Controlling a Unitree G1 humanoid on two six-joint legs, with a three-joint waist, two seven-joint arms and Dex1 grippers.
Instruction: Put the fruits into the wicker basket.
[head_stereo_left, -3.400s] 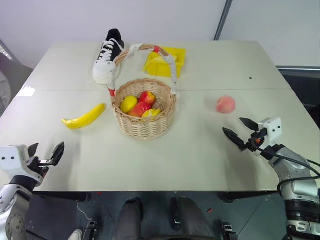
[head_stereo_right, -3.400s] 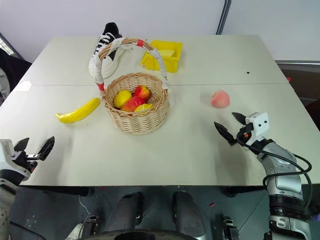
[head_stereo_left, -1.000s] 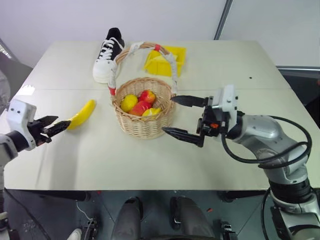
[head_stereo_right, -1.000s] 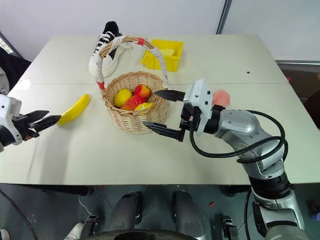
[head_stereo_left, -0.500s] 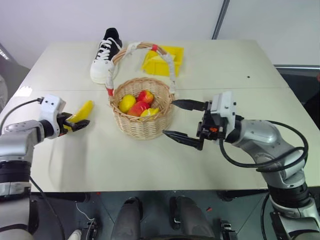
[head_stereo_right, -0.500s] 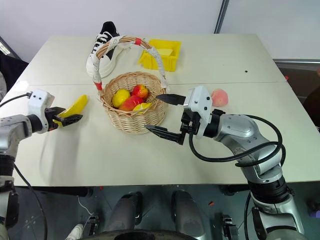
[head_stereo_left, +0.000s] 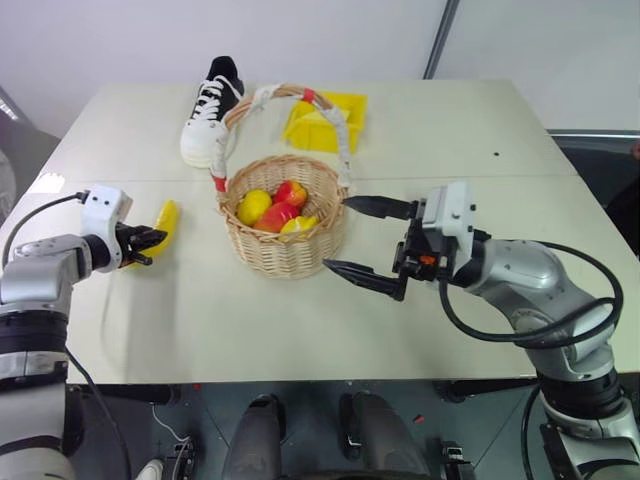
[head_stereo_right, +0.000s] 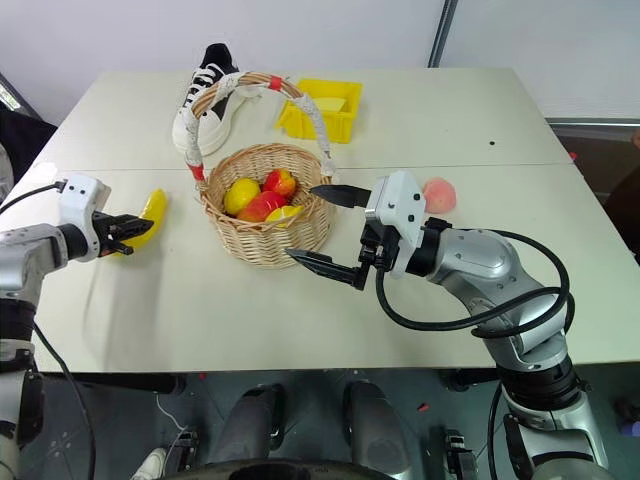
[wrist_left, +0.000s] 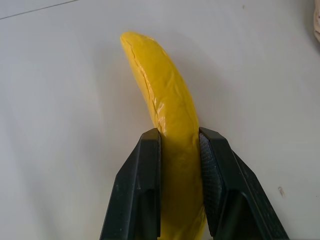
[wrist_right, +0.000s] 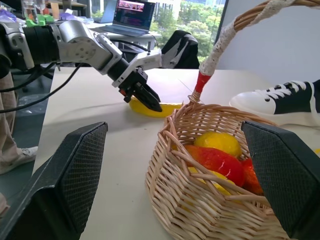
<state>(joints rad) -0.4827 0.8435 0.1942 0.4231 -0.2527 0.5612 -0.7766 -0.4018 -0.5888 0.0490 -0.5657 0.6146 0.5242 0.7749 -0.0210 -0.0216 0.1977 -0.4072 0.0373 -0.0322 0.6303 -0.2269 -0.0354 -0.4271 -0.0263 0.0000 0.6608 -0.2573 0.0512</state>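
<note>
The long, curved yellow banana, its skin smooth and faintly creased, lies on the matte off-white bench to the left of the basket. The left gripper is clamped on it, its two black textured fingers pressing the banana's sides near one end. The round tan wicker basket, bowl-shaped and tightly woven, stands mid-bench with its tall arched handle wrapped in white with red bands; glossy yellow and red fruit pieces sit inside. The right gripper hovers just beside the basket's right side, its pointed black fingers spread wide and holding nothing. The small round pink-orange peach rests on the bench behind the right gripper. Beyond the basket lie a black-and-white lace-up sneaker and a yellow plastic bin.
</note>
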